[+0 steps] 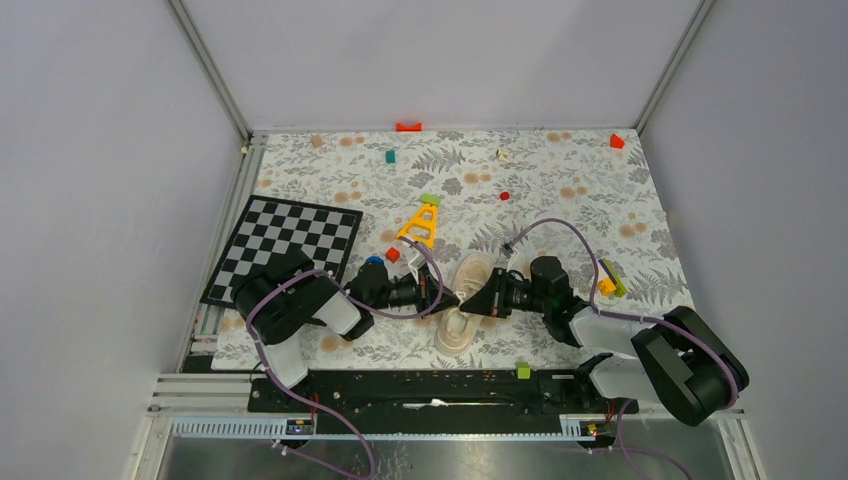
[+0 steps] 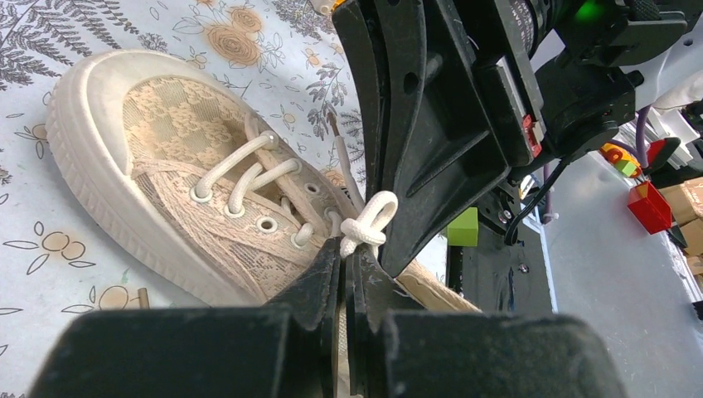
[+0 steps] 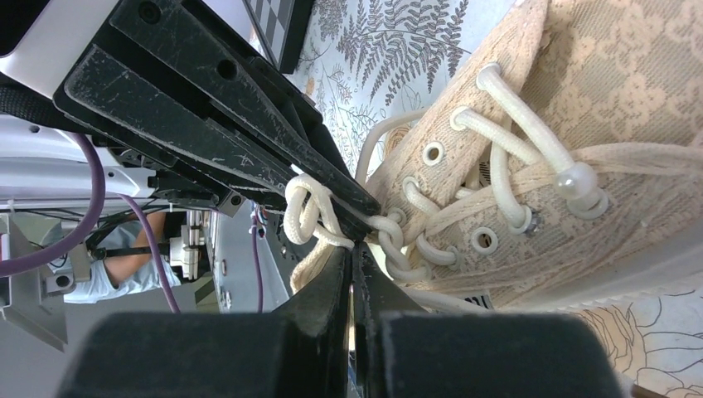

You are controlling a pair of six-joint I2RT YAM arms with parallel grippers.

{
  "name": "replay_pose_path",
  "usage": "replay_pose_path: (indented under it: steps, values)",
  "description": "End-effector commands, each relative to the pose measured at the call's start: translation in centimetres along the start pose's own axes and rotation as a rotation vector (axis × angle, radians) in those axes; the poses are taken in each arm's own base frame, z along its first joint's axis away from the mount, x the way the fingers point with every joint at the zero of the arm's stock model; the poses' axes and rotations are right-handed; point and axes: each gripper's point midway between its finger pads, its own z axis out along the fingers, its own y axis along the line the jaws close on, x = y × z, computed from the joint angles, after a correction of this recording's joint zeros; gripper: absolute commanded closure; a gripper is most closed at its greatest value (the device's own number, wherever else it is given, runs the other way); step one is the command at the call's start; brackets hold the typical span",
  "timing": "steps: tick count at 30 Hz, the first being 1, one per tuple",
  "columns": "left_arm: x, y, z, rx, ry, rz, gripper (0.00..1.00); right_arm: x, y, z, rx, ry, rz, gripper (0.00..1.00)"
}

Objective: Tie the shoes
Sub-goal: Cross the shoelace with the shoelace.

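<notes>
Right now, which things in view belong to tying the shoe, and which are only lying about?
Belong to the job: sneaker, laces, left gripper, right gripper; both grippers are shut on the laces.

Lying about: chessboard, yellow toy frame, red block, teal block, green block.

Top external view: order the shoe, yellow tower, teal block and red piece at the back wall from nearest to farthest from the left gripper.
1. Shoe, right at the left gripper, which pinches its lace.
2. Yellow tower, just beyond, mid-table.
3. Teal block, farther back.
4. Red piece, at the foot of the back wall.
</notes>
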Motion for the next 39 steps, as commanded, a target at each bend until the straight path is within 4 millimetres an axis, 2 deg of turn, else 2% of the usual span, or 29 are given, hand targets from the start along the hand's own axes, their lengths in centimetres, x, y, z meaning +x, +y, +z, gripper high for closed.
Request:
replay_pose_path:
  steps: [1, 5, 13, 18, 22, 29, 35, 39]
  values:
    - [-1.5, -3.2, 0.1, 0.121, -0.041, 0.041, 1.00, -0.4, -0.4, -0.2, -0.005, -0.016, 0.003, 1.00]
    - [-1.2, -3.1, 0.4, 0.109, -0.039, 0.027, 1.00, -0.5, -0.8, -0.6, 0.011, -0.016, 0.006, 0.99]
    - [-0.9, -2.5, 0.9, 0.077, -0.038, 0.012, 1.00, -0.8, -0.9, -0.9, 0.032, -0.018, -0.011, 0.82]
    - [-1.2, -2.1, 1.0, 0.050, -0.049, 0.004, 1.00, -0.7, -0.9, -0.8, 0.024, -0.012, -0.010, 0.82]
    - [-1.2, -2.0, 1.4, 0.047, -0.048, 0.003, 1.00, -0.9, -0.4, -0.8, 0.004, -0.018, -0.016, 0.77]
    - [-0.7, -1.6, 1.5, 0.028, -0.032, -0.002, 1.00, -1.0, -0.4, -1.3, 0.035, -0.027, -0.056, 0.57]
    - [-0.6, -1.2, 1.5, 0.010, -0.029, 0.002, 1.00, -0.8, -0.6, -1.9, 0.065, -0.027, -0.081, 0.52]
    - [-0.5, -0.9, 1.5, -0.004, -0.025, -0.003, 1.00, -0.7, -0.6, -2.1, 0.072, -0.025, -0.087, 0.43]
